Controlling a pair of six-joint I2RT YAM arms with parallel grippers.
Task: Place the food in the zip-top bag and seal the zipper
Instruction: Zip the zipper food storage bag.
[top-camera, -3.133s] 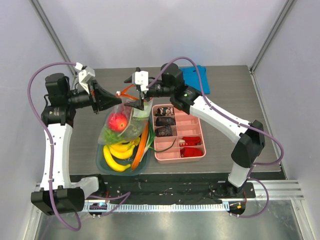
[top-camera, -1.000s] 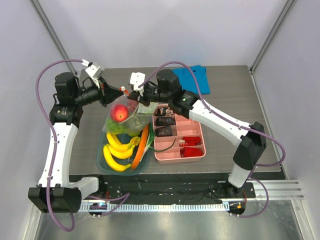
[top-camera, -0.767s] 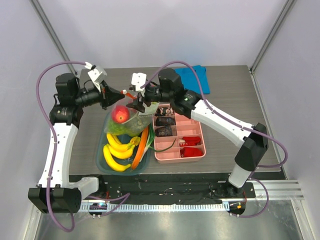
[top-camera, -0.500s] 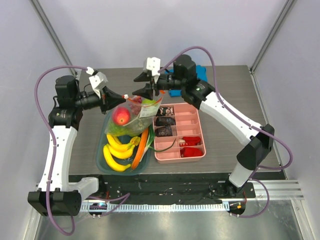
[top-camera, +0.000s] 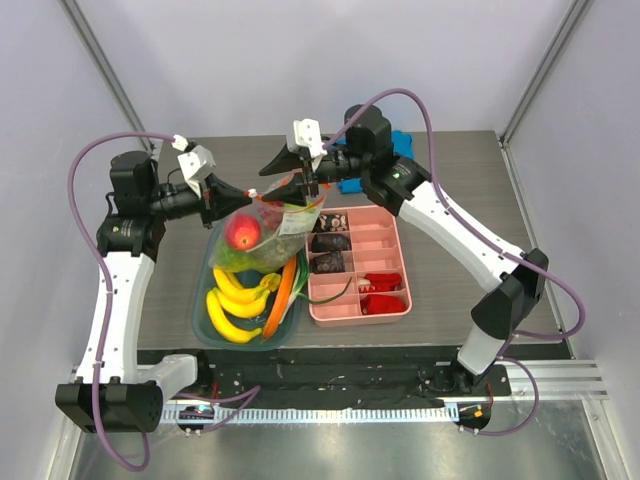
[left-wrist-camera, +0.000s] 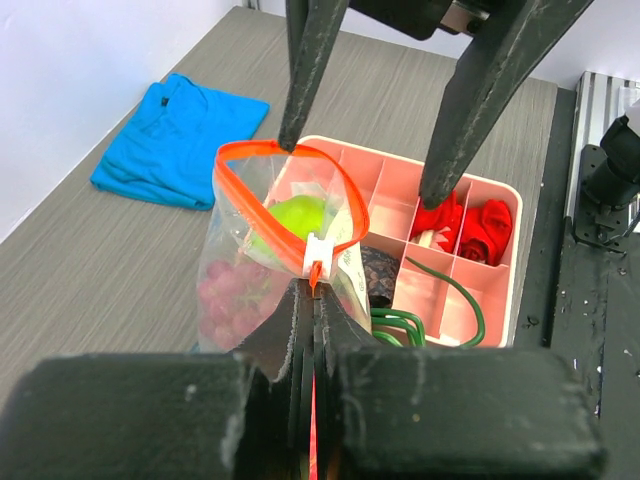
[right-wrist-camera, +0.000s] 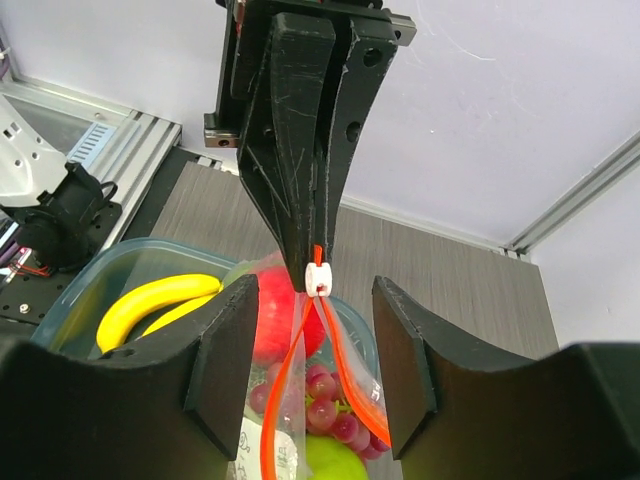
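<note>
Between the shut jaws of the left gripper (left-wrist-camera: 310, 298), one end of the zipper (left-wrist-camera: 262, 205) is pinched flat, and its white slider (left-wrist-camera: 318, 262) is seen just beyond the fingertips. From that grip the orange-red strip is spread into an open loop, and the zip-top bag (left-wrist-camera: 228, 250) is hung beneath it.

Opposite the left jaws, the jaws of the right gripper (left-wrist-camera: 361, 168) are partly open and nothing is held in them. One fingertip is set at the far edge of the loop, though whether it is touched cannot be told. The other is kept a little out to the side, left of the pink tray (left-wrist-camera: 492, 285). From the right wrist, the slider and the tips of the left jaws are framed in the gap between the two open fingers.

Just below the right jaws, inside the bag, the green apple (left-wrist-camera: 298, 218) is seen under the open mouth. The grape bunch (left-wrist-camera: 228, 300) is made out through the crinkled plastic, and the small red fruit (top-camera: 241, 232) is pressed against the side nearer the left arm.

Under the hanging bag a teal bin (top-camera: 197, 318) is placed on the grey surface (left-wrist-camera: 110, 260), with yellow bananas (top-camera: 232, 305) and an orange carrot (top-camera: 281, 295) laid in it. Whether the bag's bottom is rested on them cannot be told. Below the right jaws, red pieces (left-wrist-camera: 465, 220) and a green cord (left-wrist-camera: 440, 305) are kept in the tray's compartments. Well beyond the right jaws, a blue cloth (left-wrist-camera: 178, 140) is laid on the surface.
</note>
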